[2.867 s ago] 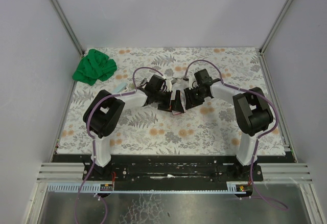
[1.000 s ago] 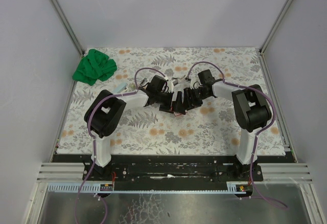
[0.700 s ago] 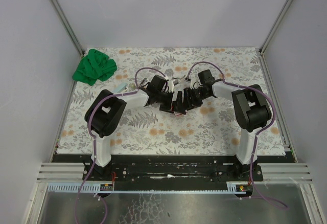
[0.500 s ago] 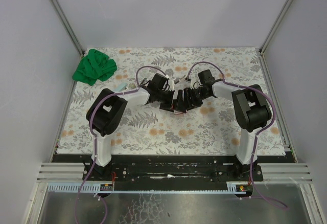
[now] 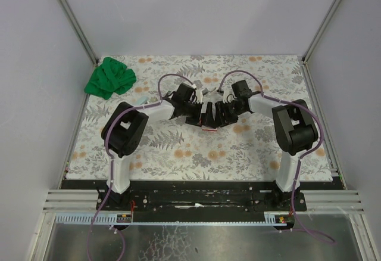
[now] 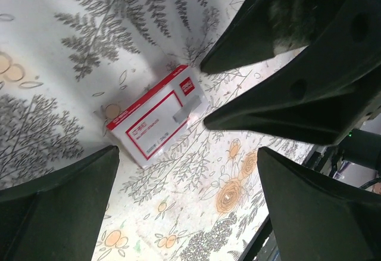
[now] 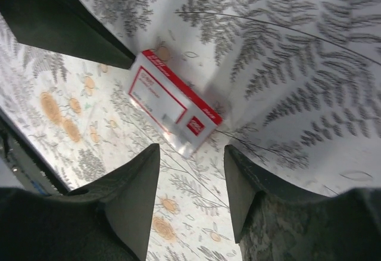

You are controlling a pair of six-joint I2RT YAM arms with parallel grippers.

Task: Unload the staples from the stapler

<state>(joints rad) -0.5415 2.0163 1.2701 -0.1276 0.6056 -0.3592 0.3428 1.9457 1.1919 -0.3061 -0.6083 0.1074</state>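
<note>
Pale grey walls [image 5: 196, 11] and slanting aluminium posts [image 5: 71, 16] are closing in the table, and a tablecloth printed with grey ferns and orange flowers [image 5: 178, 154] is covering it from the far edge to the black rail [image 5: 196, 192] where my two bases are bolted. Off at the far left corner a crumpled green cloth [image 5: 110, 77] is lying well apart from my work. I am reaching both arms inward so that they are meeting near the middle of the cloth, with purple cables [image 5: 169, 77] arching over each wrist. My left pincer [image 6: 186, 149] is hanging spread wide, with nothing between its fingers. My right pincer [image 7: 191, 148] is standing parted too, more narrowly, and gripping nothing. Between and below them a small white cardboard box with red edging [image 6: 156, 120] is lying flat on the tablecloth, and the dark fingers [image 6: 286, 88] of my right pincer are pointing at its end. From above, my own wrists are crowding over this spot, so only a sliver of the box is showing. I cannot tell where the stapler is.
</note>
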